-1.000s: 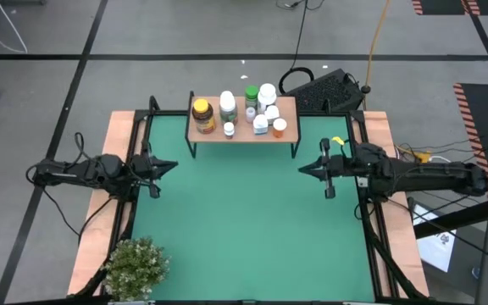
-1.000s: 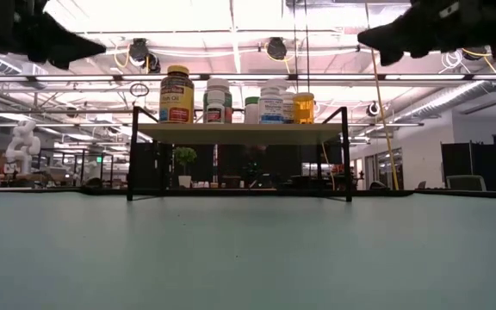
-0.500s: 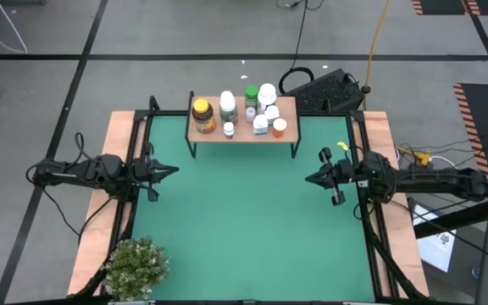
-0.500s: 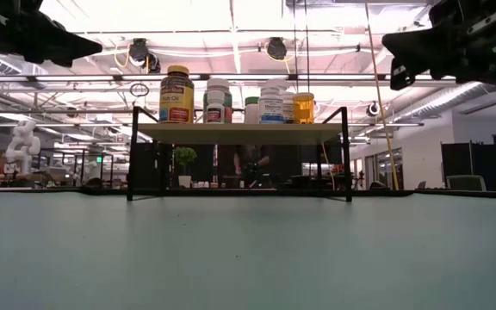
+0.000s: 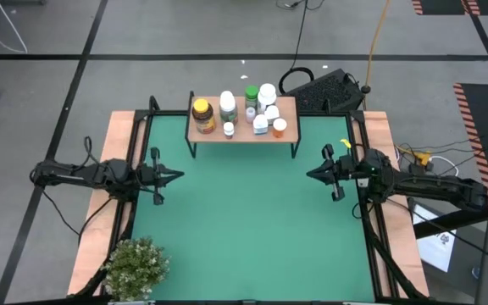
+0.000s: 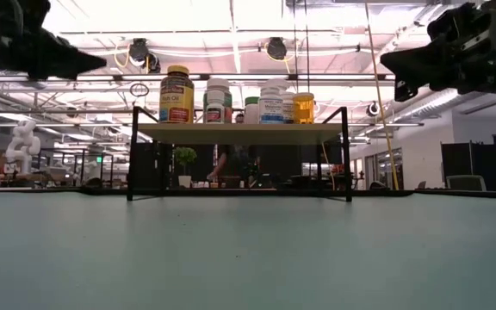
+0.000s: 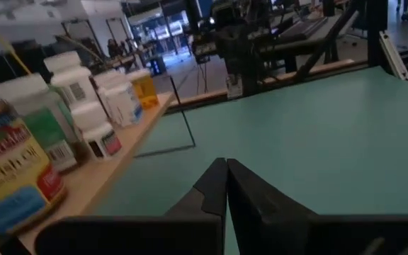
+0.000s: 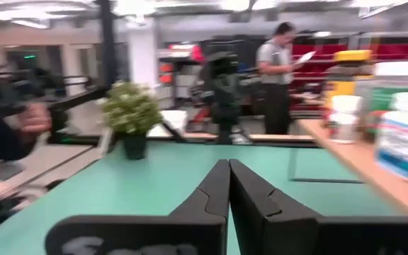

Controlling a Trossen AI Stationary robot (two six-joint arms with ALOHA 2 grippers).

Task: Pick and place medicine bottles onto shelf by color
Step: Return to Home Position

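1. The medicine bottles (image 5: 227, 106) all stand on the shelf (image 5: 242, 129), by the worktop's (image 5: 244, 229) far edge.
2. The left gripper (image 5: 170, 176) is at the left edge, fingers (image 7: 211, 188) together.
3. The right gripper (image 5: 313, 174) is at the right edge, fingers (image 8: 215, 188) together.

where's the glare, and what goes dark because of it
Low view: ceiling lights glare behind the shelf, leaving the left claw and right claw as black silhouettes. High view: even light, with a soft shadow under the shelf.
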